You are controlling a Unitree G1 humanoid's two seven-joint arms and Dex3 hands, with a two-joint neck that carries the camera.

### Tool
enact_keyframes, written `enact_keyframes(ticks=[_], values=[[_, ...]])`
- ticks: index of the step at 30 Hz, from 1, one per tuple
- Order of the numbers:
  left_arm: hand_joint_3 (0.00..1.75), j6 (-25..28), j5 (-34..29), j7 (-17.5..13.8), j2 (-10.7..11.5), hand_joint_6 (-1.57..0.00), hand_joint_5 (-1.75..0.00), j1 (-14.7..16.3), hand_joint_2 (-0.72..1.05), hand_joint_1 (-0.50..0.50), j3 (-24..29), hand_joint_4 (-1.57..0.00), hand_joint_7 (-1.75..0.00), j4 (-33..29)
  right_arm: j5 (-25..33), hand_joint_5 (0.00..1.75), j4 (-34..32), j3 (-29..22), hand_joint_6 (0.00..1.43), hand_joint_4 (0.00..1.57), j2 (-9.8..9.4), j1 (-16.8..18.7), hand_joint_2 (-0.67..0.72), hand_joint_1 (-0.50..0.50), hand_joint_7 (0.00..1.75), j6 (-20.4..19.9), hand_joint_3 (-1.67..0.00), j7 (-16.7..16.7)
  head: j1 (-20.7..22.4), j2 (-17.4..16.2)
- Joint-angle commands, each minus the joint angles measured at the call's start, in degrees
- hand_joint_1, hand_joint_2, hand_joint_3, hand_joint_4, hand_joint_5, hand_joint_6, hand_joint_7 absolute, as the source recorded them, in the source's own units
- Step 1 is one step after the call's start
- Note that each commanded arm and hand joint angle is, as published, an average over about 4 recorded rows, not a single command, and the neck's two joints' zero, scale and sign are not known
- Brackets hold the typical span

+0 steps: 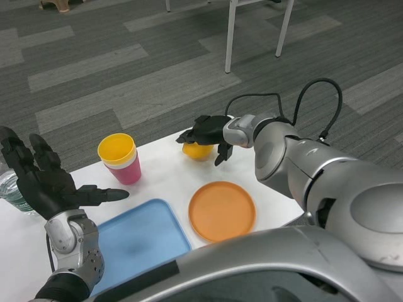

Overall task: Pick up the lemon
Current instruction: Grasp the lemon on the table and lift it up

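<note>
Right hand (210,135) sits over the lemon (198,151) at the far edge of the white worktop (165,181), fingers draped on its top and side; whether they actually clamp it cannot be told. Left hand (39,182) is raised at the near left, fingers spread, holding nothing (water bottle (9,191) just behind it). Between them: stacked yellow-and-pink cups (119,158), blue tray (141,239), orange plate (221,210)

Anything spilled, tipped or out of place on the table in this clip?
Nothing stands out. The stacked cups are upright, the plate and tray lie flat, and the right hand is over the lemon near the far edge.
</note>
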Motion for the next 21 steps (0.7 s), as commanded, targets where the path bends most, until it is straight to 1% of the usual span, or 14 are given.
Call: enact_keyframes(ticks=[1, 3, 5, 9, 11, 14, 15, 16, 17, 18, 19, 20, 21], values=[[0.09, -0.68, -0.23, -0.11, 0.03, 0.0, 0.0, 0.46, -0.72, -0.5, 0.26, 0.0, -0.07, -0.01, -0.33, 0.85, 0.71, -0.01, 0.0, 0.0, -0.18, 0.8, -0.54, -0.17, 0.28, 0.22, -0.63, 0.31, 0.02, 0.05], [0.09, -0.68, -0.23, -0.16, -0.01, 0.0, 0.0, 0.46, -0.72, -0.5, 0.24, 0.0, -0.07, 0.06, -0.33, 0.92, 0.71, -0.06, 0.0, 0.0, -0.23, 0.8, -0.54, -0.17, 0.28, 0.2, -0.63, 0.31, -0.03, 0.15], [0.09, -0.68, -0.23, -0.18, -0.05, 0.0, 0.0, 0.46, -0.72, -0.5, 0.24, 0.0, -0.07, 0.08, -0.33, 0.99, 0.71, -0.08, 0.0, 0.0, -0.27, 0.8, -0.54, -0.17, 0.31, 0.17, -0.63, 0.31, 0.01, 0.2], [0.09, -0.83, -0.23, -0.16, -0.05, 0.0, 0.0, 0.46, -0.72, -0.5, 0.3, 0.0, -0.07, 0.08, -0.33, 1.21, 0.8, -0.08, 0.0, 0.01, -0.27, 0.8, -0.54, -0.17, 0.38, 0.26, -0.71, 0.49, 0.08, 0.37], [0.09, -0.92, -0.23, -0.13, -0.05, 0.0, 0.0, 0.51, -0.72, -0.5, 0.33, 0.0, -0.07, 0.08, -0.33, 1.26, 0.9, -0.08, 0.0, 0.01, -0.25, 0.8, -0.54, -0.17, 0.47, 0.35, -0.71, 0.79, 0.05, 0.58], [0.09, -1.01, -0.29, -0.18, -0.01, 0.0, 0.0, 0.73, -0.72, -0.5, 0.35, 0.0, -0.07, 0.08, -0.33, 1.31, 1.21, -0.08, 0.0, 0.0, -0.07, 0.87, -0.54, -0.17, 0.7, 0.44, -0.71, 1.3, 0.25, 0.56], [0.09, -1.05, -0.31, -0.18, 0.01, 0.0, 0.0, 0.88, -0.72, -0.5, 0.39, 0.0, -0.07, 0.01, -0.33, 1.33, 1.28, -0.06, 0.0, 0.0, 0.06, 0.89, -0.54, -0.17, 0.8, 0.46, -0.77, 1.52, 0.39, 0.41], [0.09, -1.07, -0.31, -0.18, 0.03, 0.0, 0.0, 1.04, -0.72, -0.5, 0.41, 0.0, -0.07, -0.05, -0.33, 1.36, 1.32, -0.03, 0.0, 0.0, 0.17, 0.89, -0.54, -0.17, 0.87, 0.48, -0.83, 1.72, 0.44, 0.32], [0.09, -1.1, -0.31, -0.16, 0.03, 0.0, 0.0, 1.21, -0.72, -0.5, 0.48, 0.0, -0.07, -0.12, -0.35, 1.36, 1.37, 0.01, 0.01, 0.01, 0.26, 0.91, -0.53, -0.17, 0.96, 0.5, -0.95, 1.96, 0.5, 0.3], [0.09, -1.12, -0.31, -0.13, 0.03, 0.0, 0.0, 1.39, -0.72, -0.5, 0.55, 0.0, -0.07, -0.18, -0.37, 1.36, 1.41, 0.05, 0.01, 0.01, 0.34, 0.93, -0.49, -0.17, 1.08, 0.53, -1.09, 2.2, 0.62, 0.22], [0.09, -1.14, -0.31, -0.13, 0.03, 0.0, 0.0, 1.5, -0.72, -0.5, 0.59, 0.0, -0.07, -0.18, -0.39, 1.36, 1.52, 0.05, 0.02, 0.01, 0.34, 1.0, -0.46, -0.17, 1.15, 0.53, -1.17, 2.38, 0.63, 0.19], [0.09, -1.16, -0.31, -0.13, 0.03, 0.0, 0.0, 1.61, -0.72, -0.5, 0.63, 0.0, -0.07, -0.18, -0.42, 1.36, 1.63, 0.05, 0.04, 0.01, 0.34, 1.07, -0.41, -0.18, 1.22, 0.53, -1.29, 2.55, 0.68, 0.15], [0.09, -1.18, -0.31, -0.16, 0.03, 0.0, 0.0, 1.67, -0.72, -0.5, 0.7, 0.0, -0.07, -0.18, -0.42, 1.36, 1.7, 0.03, 0.04, 0.01, 0.34, 1.13, -0.38, -0.2, 1.26, 0.53, -1.35, 2.68, 0.72, 0.04]])
